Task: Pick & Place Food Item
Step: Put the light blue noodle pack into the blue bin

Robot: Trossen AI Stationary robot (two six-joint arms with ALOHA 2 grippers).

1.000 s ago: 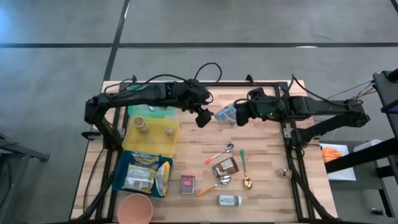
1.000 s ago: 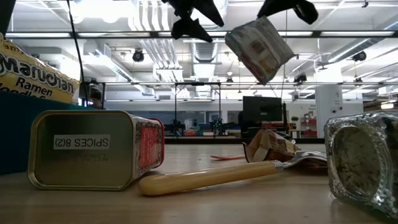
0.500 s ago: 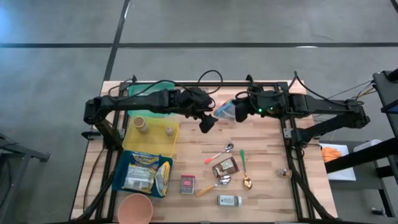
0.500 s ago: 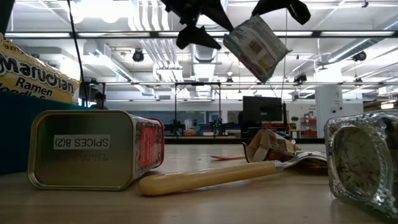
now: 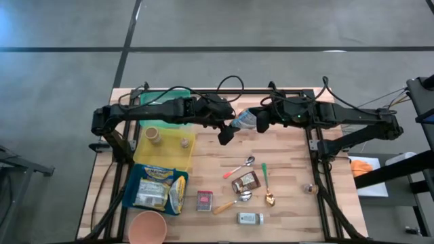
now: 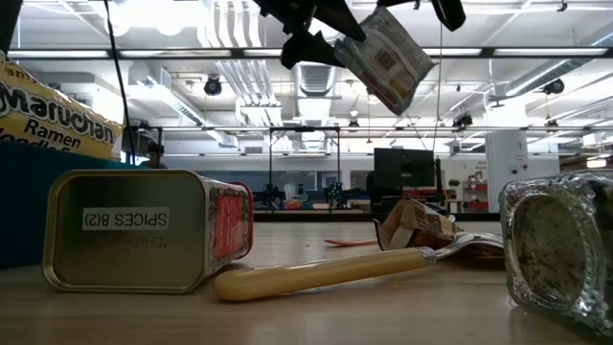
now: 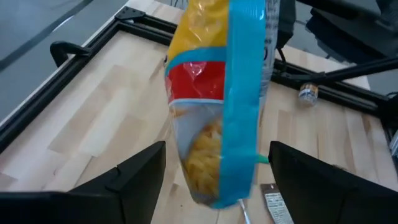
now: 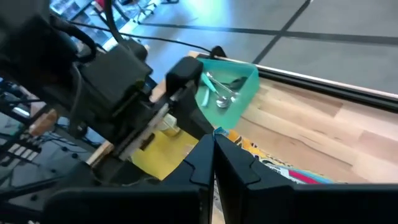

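Note:
A bag of pasta (image 5: pixel 245 119), blue-edged with yellow and red print, hangs in the air over the far middle of the table. My right gripper (image 5: pixel 261 120) is shut on it, and the bag (image 6: pixel 385 57) tilts in the low view. My left gripper (image 5: pixel 228 131) is open and close to the bag from the table's left. In the left wrist view the bag (image 7: pixel 217 106) hangs between my left gripper's (image 7: pixel 217 152) two fingers with a gap on each side. My right gripper pinches the bag's upper end (image 8: pixel 244 149) between its two shut fingers (image 8: pixel 205 163). The fingers come from the table's right, slanting a little downward. The bag hangs clear of the table, tilted, its lower end toward my left gripper.
A yellow tray (image 5: pixel 178 154) and a teal tray (image 8: pixel 239 84) with utensils lie at the far left. A ramen pack (image 5: pixel 159 190), a pink cup (image 5: pixel 147 228), a spice tin (image 6: pixel 144 230), spoons (image 5: pixel 239 167), a brown packet (image 5: pixel 245 181) and a glass jar (image 6: pixel 556 249) lie nearer.
My left gripper has moved toward the table's right and closer to the bag, staying open. The bag, held by my right gripper, has tipped further and stands a little higher in the low view.

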